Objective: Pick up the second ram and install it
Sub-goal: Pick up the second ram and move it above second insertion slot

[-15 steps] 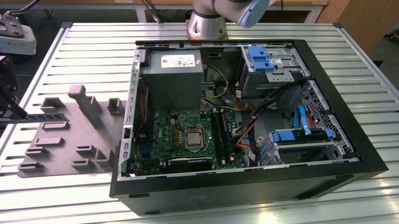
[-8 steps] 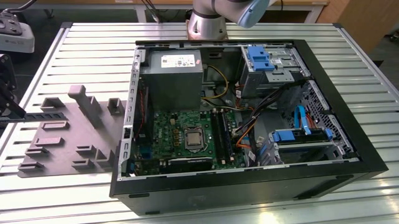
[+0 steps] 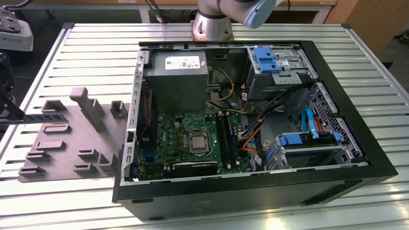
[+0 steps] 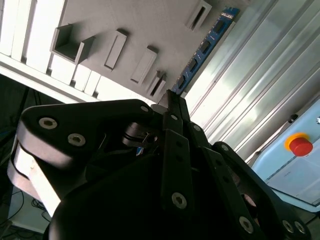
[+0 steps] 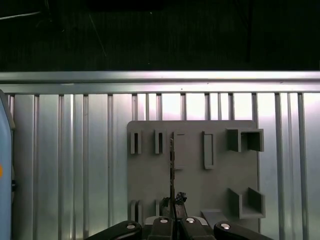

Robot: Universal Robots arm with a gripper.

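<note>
Second ram (image 4: 203, 48) in closed gripper (image 4: 170, 101); second wrist view broadside, first wrist view edge-on

slatted metal table (image 3: 76, 43) | on it: 1 grey tray (image 3: 105, 140); 1 open PC case (image 3: 255, 196)

An open black computer case (image 3: 255, 189) lies on a slatted metal table (image 3: 96, 48). Its green motherboard (image 3: 169, 139) sits exposed beside a grey power supply (image 3: 176, 84), with blue drive brackets (image 3: 265, 60) toward the exterior view's right. A grey moulded tray (image 3: 64, 143) rests just beside the case, on the exterior view's left. In the second wrist view, a red button (image 4: 300, 146) tops a pale blue box (image 4: 285, 175).
</note>
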